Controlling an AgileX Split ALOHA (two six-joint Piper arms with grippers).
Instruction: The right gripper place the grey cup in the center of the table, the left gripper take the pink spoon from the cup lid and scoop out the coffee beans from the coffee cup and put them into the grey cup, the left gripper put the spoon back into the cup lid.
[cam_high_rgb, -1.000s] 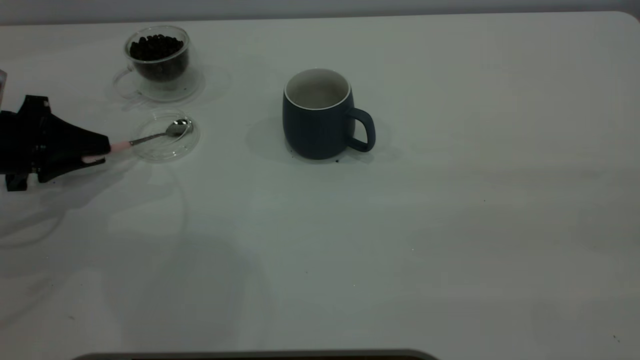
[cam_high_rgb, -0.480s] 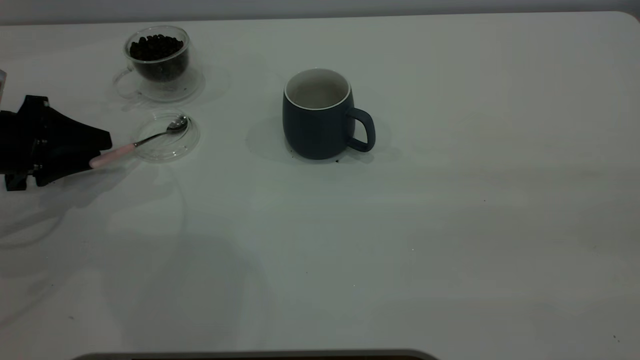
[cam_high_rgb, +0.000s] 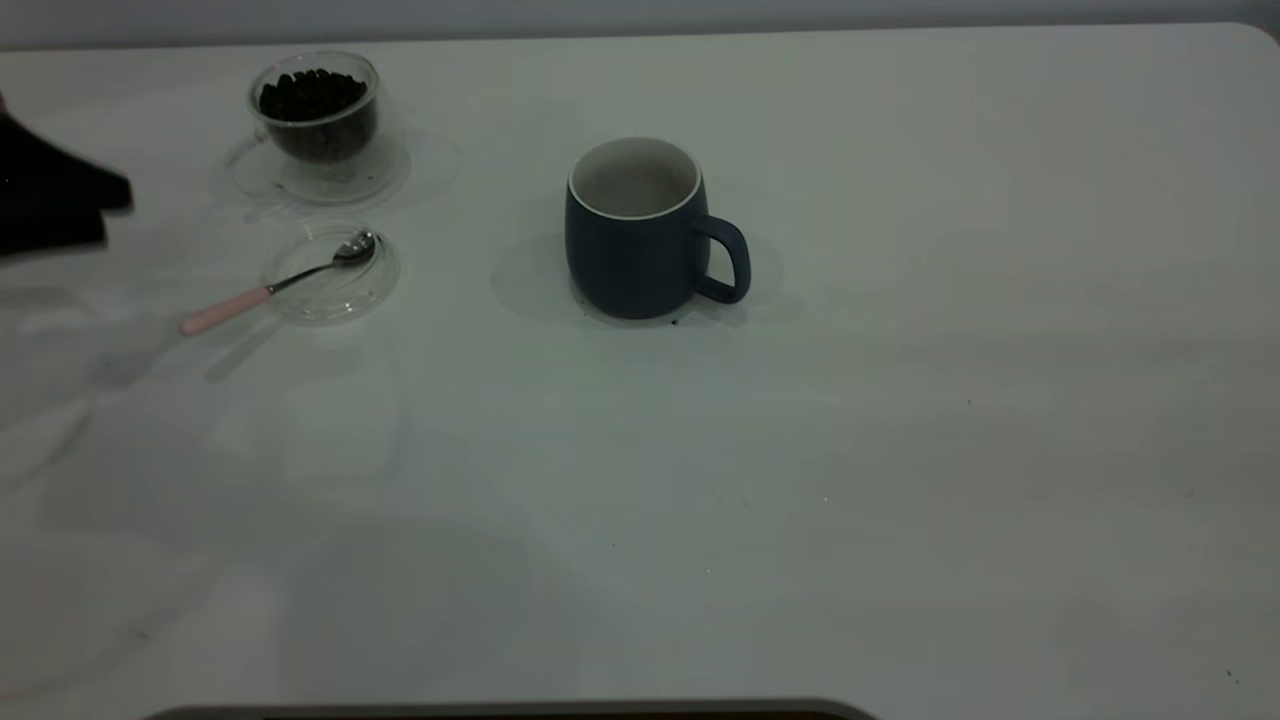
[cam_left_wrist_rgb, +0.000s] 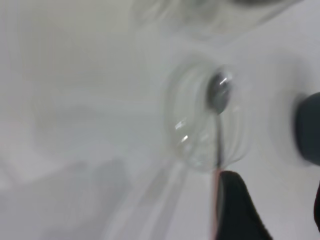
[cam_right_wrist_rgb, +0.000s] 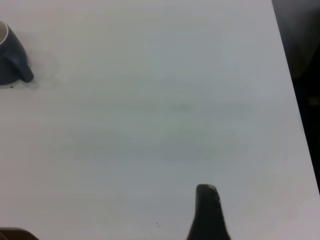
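The grey cup (cam_high_rgb: 640, 235) stands mid-table, handle to the right. At the back left the coffee cup (cam_high_rgb: 315, 110) holds coffee beans (cam_high_rgb: 312, 95). In front of it lies the cup lid (cam_high_rgb: 330, 272). The pink spoon (cam_high_rgb: 268, 288) rests with its bowl in the lid and its pink handle sticking out over the table (cam_high_rgb: 800, 450). My left gripper (cam_high_rgb: 90, 200) hangs open at the left edge, apart from the spoon. In the left wrist view the lid (cam_left_wrist_rgb: 195, 135) and spoon bowl (cam_left_wrist_rgb: 219, 92) lie beyond the open left gripper (cam_left_wrist_rgb: 277, 205). My right gripper (cam_right_wrist_rgb: 110, 230) is open over bare table, far from the grey cup (cam_right_wrist_rgb: 10, 57).
The table's right edge (cam_right_wrist_rgb: 292, 100) drops off to a dark floor beside my right gripper. A few dark specks lie at the foot of the grey cup (cam_high_rgb: 675, 322).
My left gripper has let go of the spoon's pink handle and pulled back up and to the left. The spoon has settled, its bowl in the lid.
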